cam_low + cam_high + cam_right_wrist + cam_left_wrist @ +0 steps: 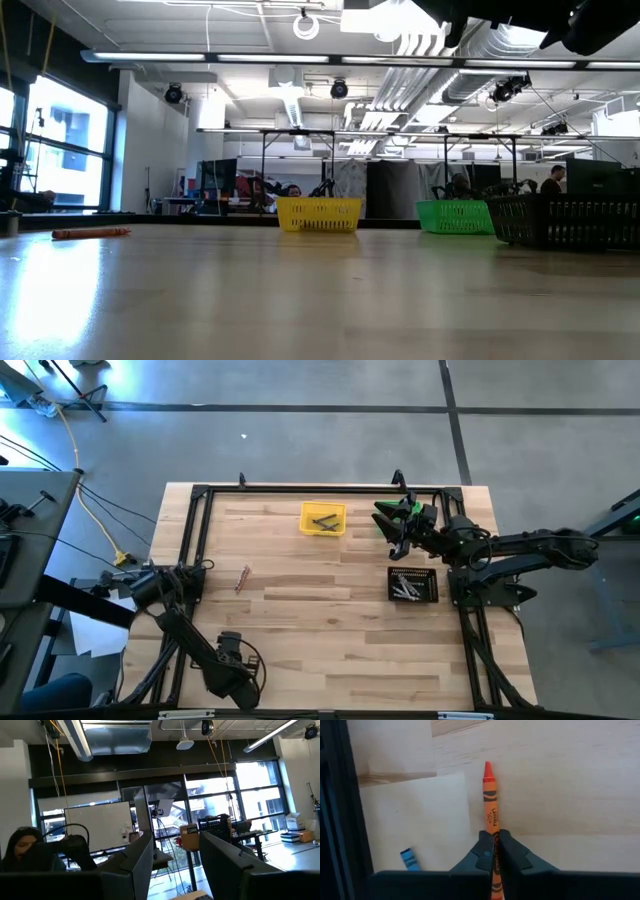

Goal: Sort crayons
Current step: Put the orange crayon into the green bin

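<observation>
High view: the left gripper [228, 678] sits at the near left corner of the pale wooden counter [330, 630]; the right gripper [396, 538] hangs beside the green square bin [398, 512]. Crayons lie in the yellow square bin [323, 518] and the black ribbed tray [413, 584]; one reddish crayon [242, 578] lies loose on the left.
Low view: that loose crayon [90, 233] lies flat, well apart from the bins.
Left wrist view: jaws clamped on an orange wax crayon [490, 815]; a blue crayon stub [409, 859] lies near.
Right wrist view: jaws part open, holding nothing; a person [22, 851] sits beyond.

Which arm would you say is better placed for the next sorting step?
Probably the left: its gripper is shut on an orange paper-wrapped crayon. The right gripper is open and empty, up by the green square bin.
</observation>
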You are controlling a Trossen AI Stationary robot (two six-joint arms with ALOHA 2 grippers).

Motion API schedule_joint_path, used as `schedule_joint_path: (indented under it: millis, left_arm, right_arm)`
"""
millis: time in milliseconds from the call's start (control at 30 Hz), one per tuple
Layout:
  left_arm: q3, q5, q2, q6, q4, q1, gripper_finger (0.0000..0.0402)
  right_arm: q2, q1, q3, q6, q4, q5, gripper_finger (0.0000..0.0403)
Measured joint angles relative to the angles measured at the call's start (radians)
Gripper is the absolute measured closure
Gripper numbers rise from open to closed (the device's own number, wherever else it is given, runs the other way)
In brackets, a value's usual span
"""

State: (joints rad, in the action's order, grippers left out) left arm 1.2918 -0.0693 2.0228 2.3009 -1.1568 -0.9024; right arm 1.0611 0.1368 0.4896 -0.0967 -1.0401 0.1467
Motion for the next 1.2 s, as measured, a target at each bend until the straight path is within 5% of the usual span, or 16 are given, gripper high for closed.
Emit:
schedule_joint_path:
  millis: [300,600,767,1033,1200]
  left_arm:
    - [0.097,0.165,-0.007,-0.061,-0.014,0.021,0.0401]
    - [0.170,0.603,-0.007,-0.243,-0.031,0.083,0.0401]
    - [0.235,0.850,-0.008,-0.459,-0.033,0.140,0.0401]
    - [0.364,1.099,-0.010,-0.873,0.062,0.224,0.0401]
    - [0.415,1.157,-0.012,-1.312,0.307,0.244,0.0401]
  right_arm:
    - [0.000,0.000,0.000,-0.050,0.018,0.000,0.0249]
    - [0.000,0.000,0.000,-0.162,0.141,-0.067,0.0249]
    - [0.000,-0.007,0.000,-0.263,0.295,-0.138,0.0249]
    - [0.000,-0.125,0.000,-0.352,0.501,-0.138,0.0249]
    - [0.000,-0.297,0.000,-0.339,0.501,0.001,0.0249]
